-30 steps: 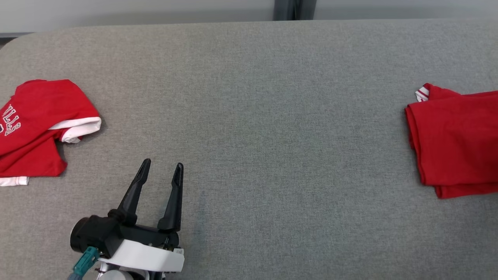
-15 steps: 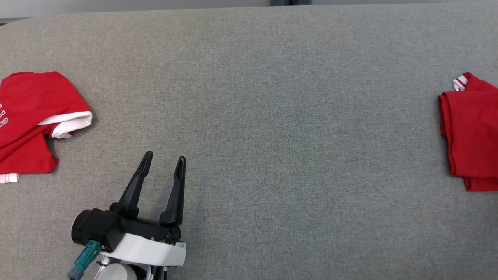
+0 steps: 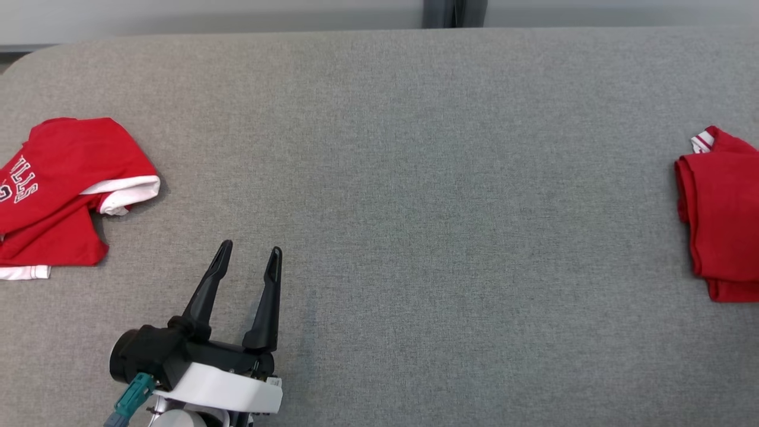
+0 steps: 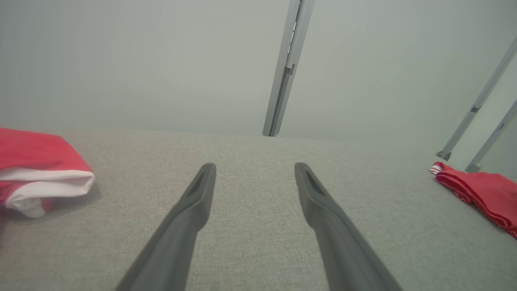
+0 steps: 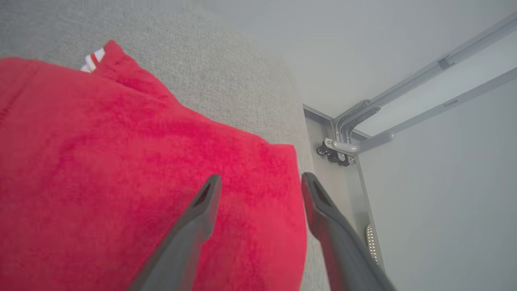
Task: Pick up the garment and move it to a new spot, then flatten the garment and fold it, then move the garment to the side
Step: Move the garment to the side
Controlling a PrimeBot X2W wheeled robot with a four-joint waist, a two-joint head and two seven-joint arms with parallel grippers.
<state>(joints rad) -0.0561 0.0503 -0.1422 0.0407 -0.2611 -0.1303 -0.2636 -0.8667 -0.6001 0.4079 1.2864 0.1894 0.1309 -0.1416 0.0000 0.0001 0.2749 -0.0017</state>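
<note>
Lying folded at the far right edge of the bench (image 3: 415, 178), the red garment (image 3: 723, 219) sits under the right pincer (image 5: 260, 178), whose fingers stand spread over the cloth, gripping nothing. The left pincer (image 3: 249, 249) hovers released and empty above bare bench at lower left, near a rumpled red lettered shirt (image 3: 59, 190).

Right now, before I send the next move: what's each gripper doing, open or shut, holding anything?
Left gripper: open, empty, over the grey table.
Right gripper: open, holding nothing, poised over the folded red garment.
</note>
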